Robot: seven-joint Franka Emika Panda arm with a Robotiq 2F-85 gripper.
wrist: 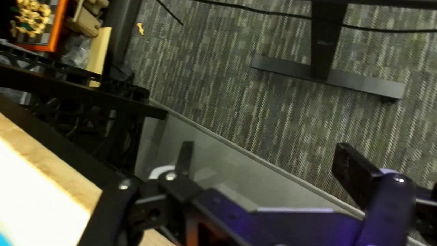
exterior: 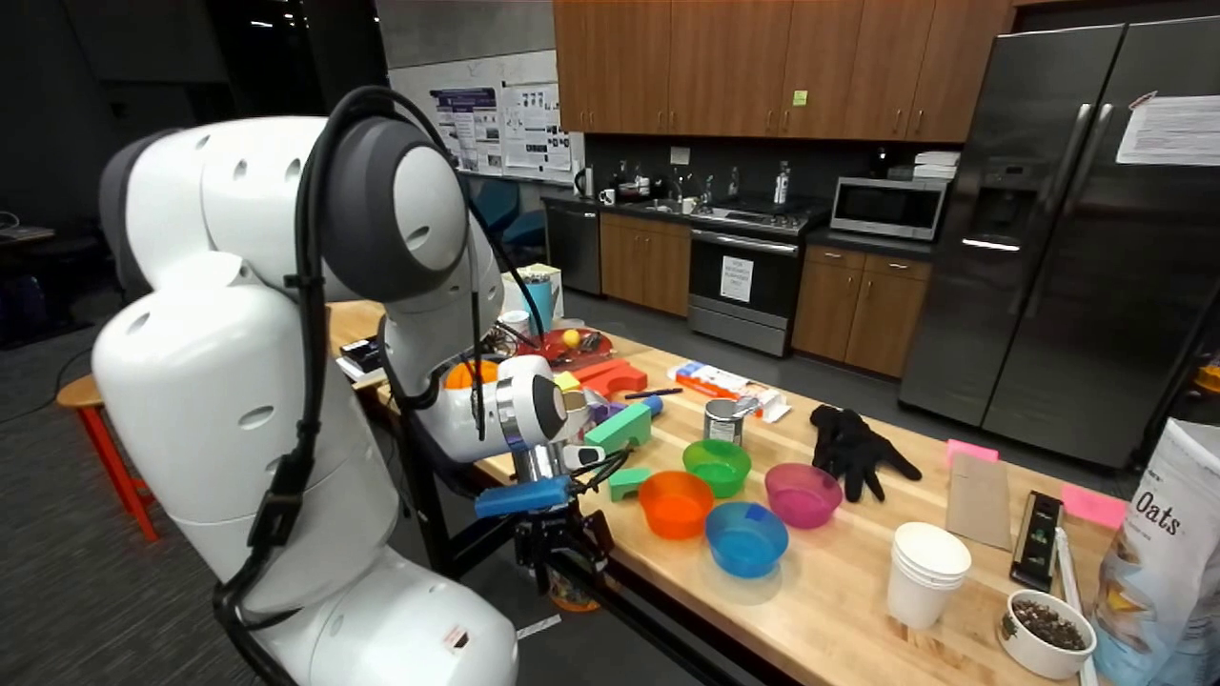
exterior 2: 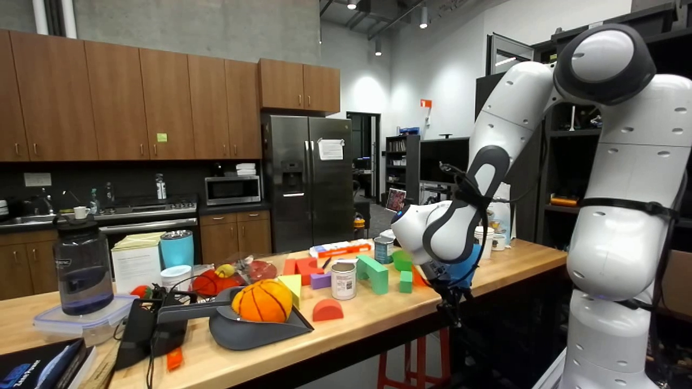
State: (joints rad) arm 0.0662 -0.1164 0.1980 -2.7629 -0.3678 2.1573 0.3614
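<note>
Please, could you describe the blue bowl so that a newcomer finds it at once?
In an exterior view, find the long wooden table. Near its edge by the robot arm, an orange bowl, a green bowl and a pink bowl stand clustered with the blue bowl. Of these four, it sits lowest in the picture and alone is blue.

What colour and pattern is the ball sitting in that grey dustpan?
The ball is orange with dark curved lines; it shows best in an exterior view.
</note>
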